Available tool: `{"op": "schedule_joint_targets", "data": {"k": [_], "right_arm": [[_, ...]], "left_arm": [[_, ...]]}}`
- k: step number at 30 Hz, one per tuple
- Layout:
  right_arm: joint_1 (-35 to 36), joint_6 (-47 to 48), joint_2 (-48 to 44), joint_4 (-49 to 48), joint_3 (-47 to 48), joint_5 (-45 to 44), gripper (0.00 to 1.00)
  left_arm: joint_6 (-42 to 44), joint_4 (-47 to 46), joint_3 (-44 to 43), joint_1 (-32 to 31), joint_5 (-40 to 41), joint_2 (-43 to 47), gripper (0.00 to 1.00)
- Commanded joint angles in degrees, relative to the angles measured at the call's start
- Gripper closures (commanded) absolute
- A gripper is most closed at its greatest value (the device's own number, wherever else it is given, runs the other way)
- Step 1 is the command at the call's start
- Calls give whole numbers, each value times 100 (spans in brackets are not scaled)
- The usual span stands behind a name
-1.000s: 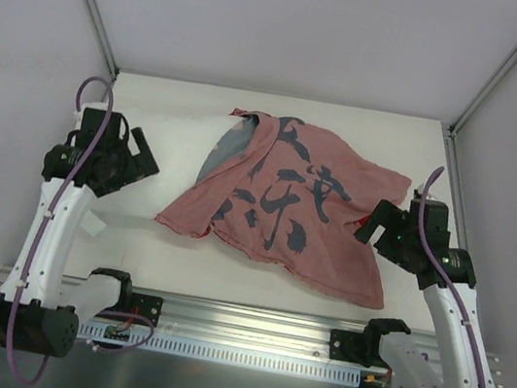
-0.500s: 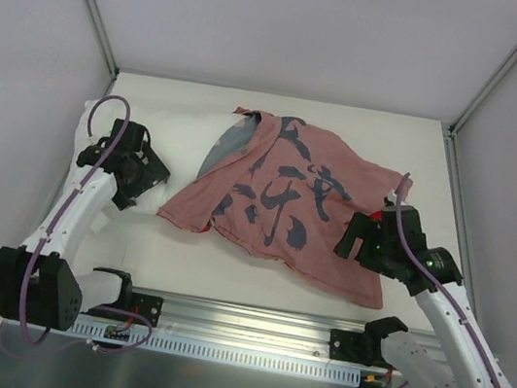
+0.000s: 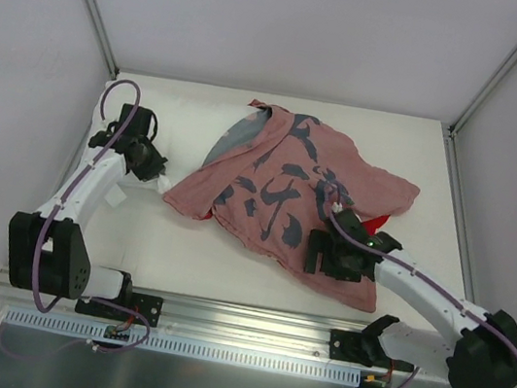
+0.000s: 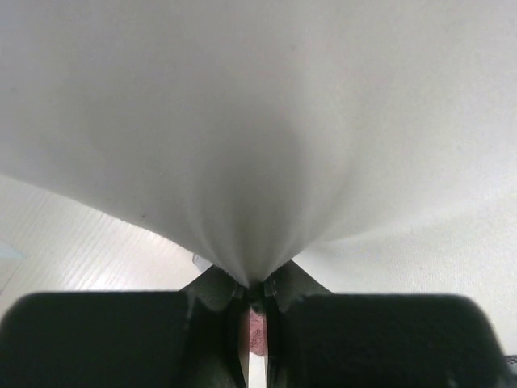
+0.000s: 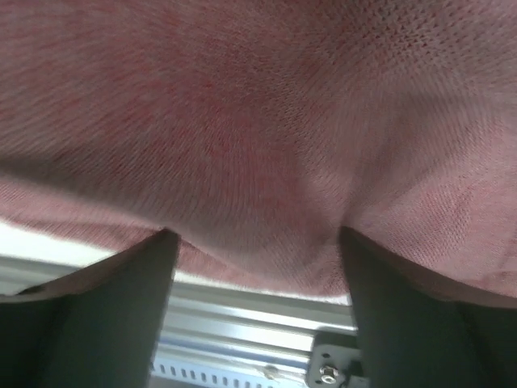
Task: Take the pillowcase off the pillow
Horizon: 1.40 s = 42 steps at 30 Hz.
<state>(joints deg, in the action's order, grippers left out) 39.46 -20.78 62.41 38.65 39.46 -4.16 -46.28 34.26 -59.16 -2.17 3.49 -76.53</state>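
At pillow (image 4: 258,121) edge, left claw (image 4: 252,297) (clamped).

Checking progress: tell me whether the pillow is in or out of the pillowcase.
Partly out: the pillow lies bare at its left end, pinched by the left gripper; the pillowcase covers the rest.

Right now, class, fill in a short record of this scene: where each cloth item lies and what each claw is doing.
pillowcase: pink, crumpled, lying in the middle
pillow: white, showing at the left of the pillowcase
left claw: shut on a pinch of pillow
right claw: open, pressed into the pillowcase's near edge
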Motion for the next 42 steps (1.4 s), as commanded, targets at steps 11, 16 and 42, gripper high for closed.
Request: {"op": "schedule_joint_targets", "data": {"k": [11, 16, 42], "right_arm": [[-1593, 10, -1019, 721, 632, -1070, 99], [-3871, 846, -1408, 1222, 1859, -664, 99], [-6040, 1233, -1899, 1109, 1926, 873, 39]], "left_arm": [[541, 142, -938, 522, -664, 543, 100], [647, 309, -1317, 1604, -1366, 613, 100], [1217, 705, -1836, 3303, -2547, 762, 39]]}}
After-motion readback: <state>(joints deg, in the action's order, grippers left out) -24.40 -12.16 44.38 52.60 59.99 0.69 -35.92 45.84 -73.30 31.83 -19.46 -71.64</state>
